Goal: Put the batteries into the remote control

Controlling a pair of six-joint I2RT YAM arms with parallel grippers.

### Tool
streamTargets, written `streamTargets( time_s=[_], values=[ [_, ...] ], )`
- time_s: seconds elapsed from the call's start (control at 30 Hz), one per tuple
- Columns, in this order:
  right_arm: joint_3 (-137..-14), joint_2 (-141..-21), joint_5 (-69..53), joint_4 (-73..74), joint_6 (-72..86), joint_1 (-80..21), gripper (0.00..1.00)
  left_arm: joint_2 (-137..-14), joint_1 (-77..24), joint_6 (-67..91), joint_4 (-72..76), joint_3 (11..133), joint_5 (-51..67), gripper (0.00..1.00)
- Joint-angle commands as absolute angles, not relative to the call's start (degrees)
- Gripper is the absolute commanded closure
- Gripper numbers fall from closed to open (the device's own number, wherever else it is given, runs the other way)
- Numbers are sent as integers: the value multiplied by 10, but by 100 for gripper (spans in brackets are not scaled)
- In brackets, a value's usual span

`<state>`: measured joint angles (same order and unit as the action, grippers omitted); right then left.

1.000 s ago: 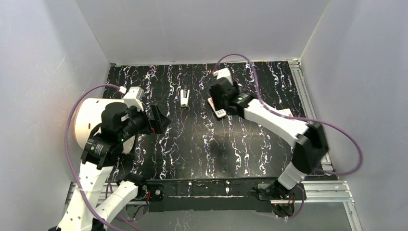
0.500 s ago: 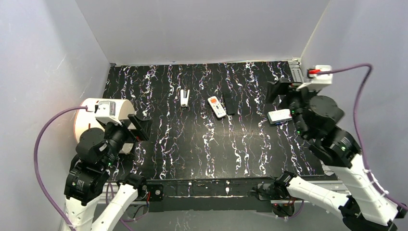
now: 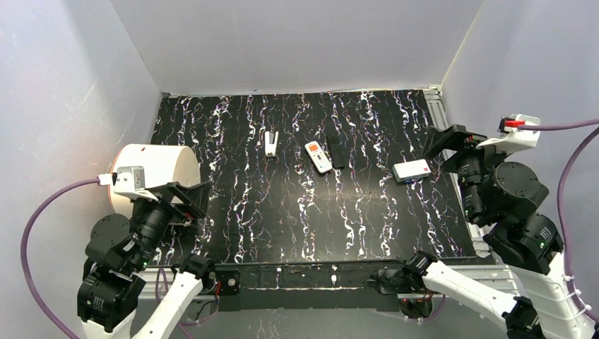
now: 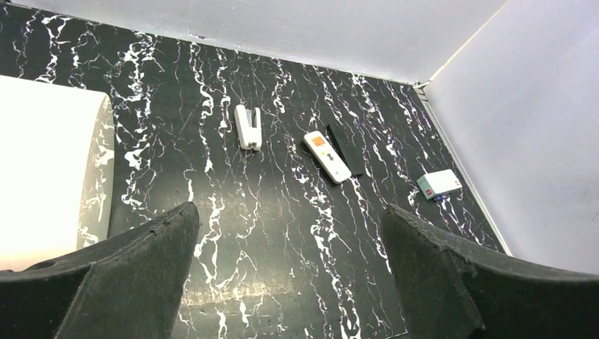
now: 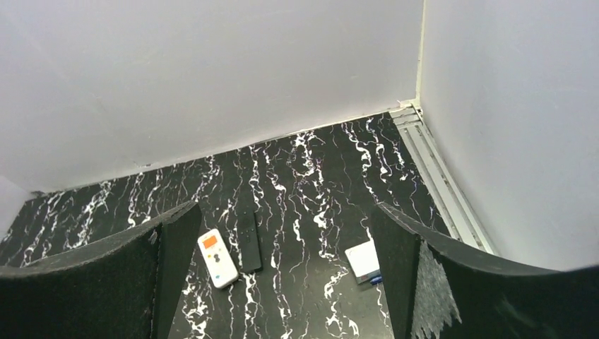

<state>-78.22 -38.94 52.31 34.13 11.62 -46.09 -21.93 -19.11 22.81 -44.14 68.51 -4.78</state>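
Observation:
A white remote control with an orange top lies flat on the black marbled table, just left of a thin black remote. A small blue piece pokes out beside a white box; it is too small to tell whether it is one of the batteries. My left gripper hangs open at the near left, holding nothing. Far back at the right edge, my right gripper stands open, also holding nothing.
A big white cylinder stands at the left edge beside my left arm. A small white two-part piece lies left of the remotes. A metal rail runs along the table's right edge by the wall.
My right arm drew back from above the white remote to the right edge, its jaws opening wider. My left arm also drew back toward the near left corner.

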Motion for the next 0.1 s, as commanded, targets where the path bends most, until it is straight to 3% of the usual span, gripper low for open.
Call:
streamTargets(
  time_s=[0.0,0.07],
  values=[
    [-805,-387,555,336,141,-460,1,-218,-189,234,-451,698,-57,2],
    [-800,-385,553,328,148,-460,1,-222,-189,238,-455,699,-64,2]
  ],
)
